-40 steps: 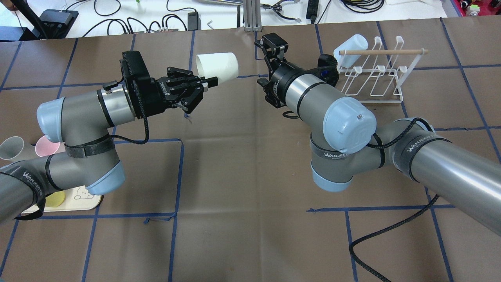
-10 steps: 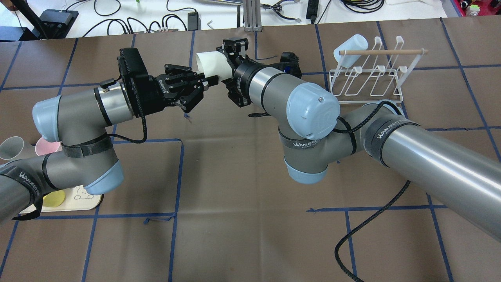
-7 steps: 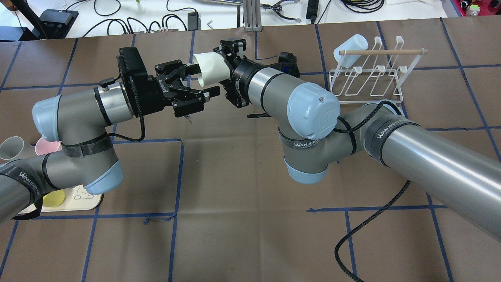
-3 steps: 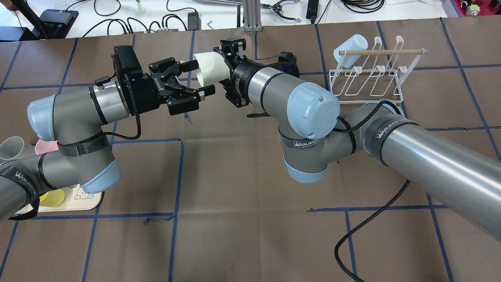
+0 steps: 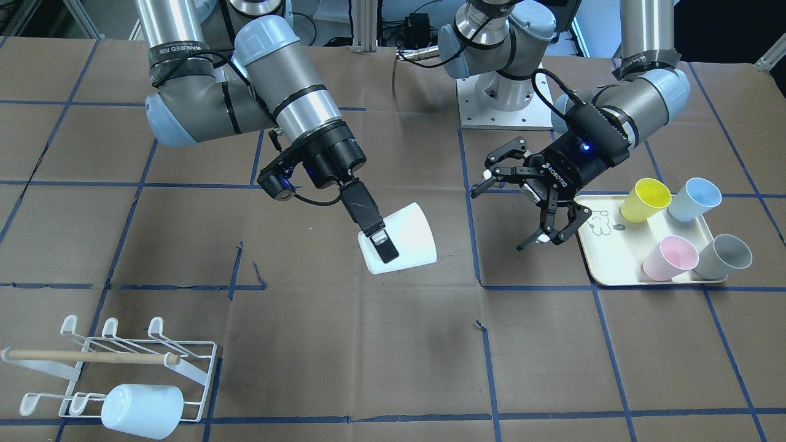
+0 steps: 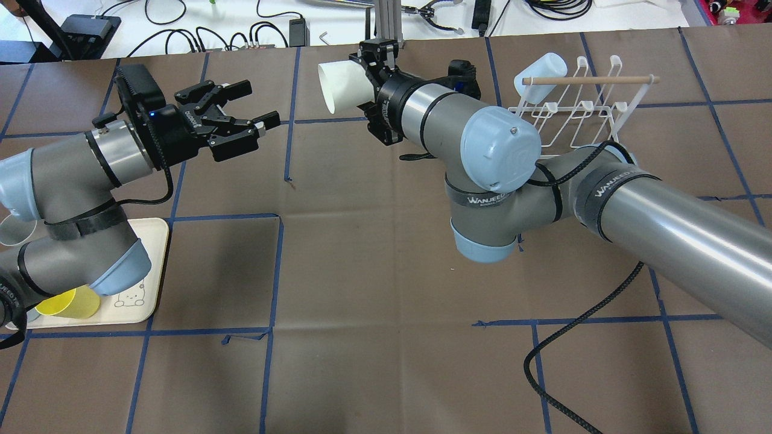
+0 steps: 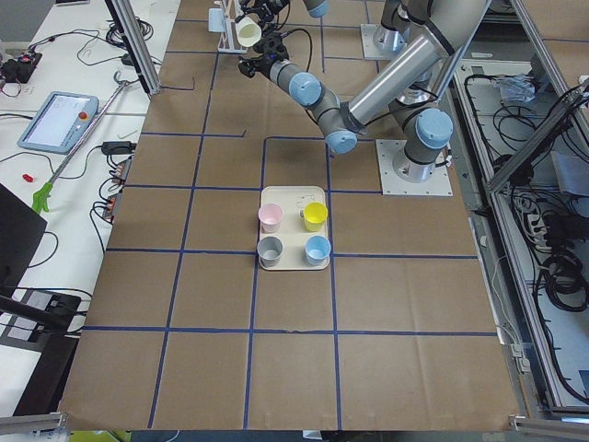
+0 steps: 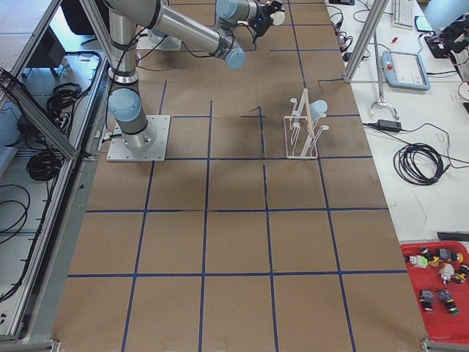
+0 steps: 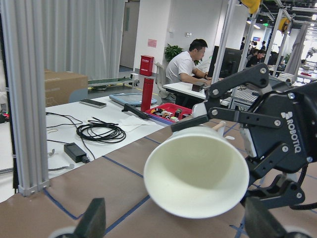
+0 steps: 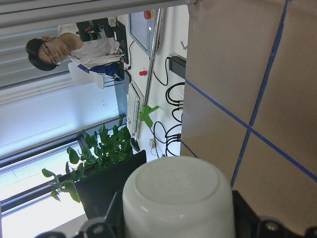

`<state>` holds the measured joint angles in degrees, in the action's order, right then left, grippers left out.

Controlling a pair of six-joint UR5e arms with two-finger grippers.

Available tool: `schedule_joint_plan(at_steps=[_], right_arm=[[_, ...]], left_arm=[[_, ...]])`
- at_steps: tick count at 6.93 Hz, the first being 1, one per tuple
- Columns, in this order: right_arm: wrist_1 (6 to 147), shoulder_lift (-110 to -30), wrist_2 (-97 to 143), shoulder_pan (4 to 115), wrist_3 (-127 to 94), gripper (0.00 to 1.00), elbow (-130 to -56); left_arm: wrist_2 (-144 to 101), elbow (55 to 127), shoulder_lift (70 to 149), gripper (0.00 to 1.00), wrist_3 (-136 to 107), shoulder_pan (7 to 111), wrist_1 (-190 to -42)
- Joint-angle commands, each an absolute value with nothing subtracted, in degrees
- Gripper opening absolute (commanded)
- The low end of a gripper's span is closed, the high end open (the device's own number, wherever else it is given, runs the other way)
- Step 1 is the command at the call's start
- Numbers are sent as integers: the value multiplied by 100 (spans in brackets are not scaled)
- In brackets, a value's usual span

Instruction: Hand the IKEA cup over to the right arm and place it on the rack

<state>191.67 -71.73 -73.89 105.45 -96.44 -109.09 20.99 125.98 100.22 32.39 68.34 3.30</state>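
The white IKEA cup lies sideways in the air, held at its base by my right gripper, which is shut on it. In the front view the cup hangs over the table's middle with one finger across its side. My left gripper is open and empty, well to the left of the cup; it also shows in the front view. The left wrist view looks into the cup's mouth. The white wire rack stands at the far right, behind the right arm.
A pale blue cup hangs on the rack's left end. A cream tray under the left arm holds yellow, blue, pink and grey cups. A black cable trails from the right arm.
My left gripper opened, let go of the white cup and drew back to the left. My right gripper closed on the cup's base and carried it slightly right.
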Motion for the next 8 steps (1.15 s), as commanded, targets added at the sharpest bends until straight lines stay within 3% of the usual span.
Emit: schedule_joint_plan(at_steps=[1,3,8], right_arm=[[19169,-7198,-7392,9838,-7791,19,-10890],[19117,-7242,-7383,9170,-4527,12,-10872],[19099,-7164,-7418,7465,-752,10,-10750]], left_arm=[[3219,12507,10002,99,3226,6662,264],[4276,11852,10098,99,2737,6776,-259],[7819,9128,10292,99,1681,8296,-4393]])
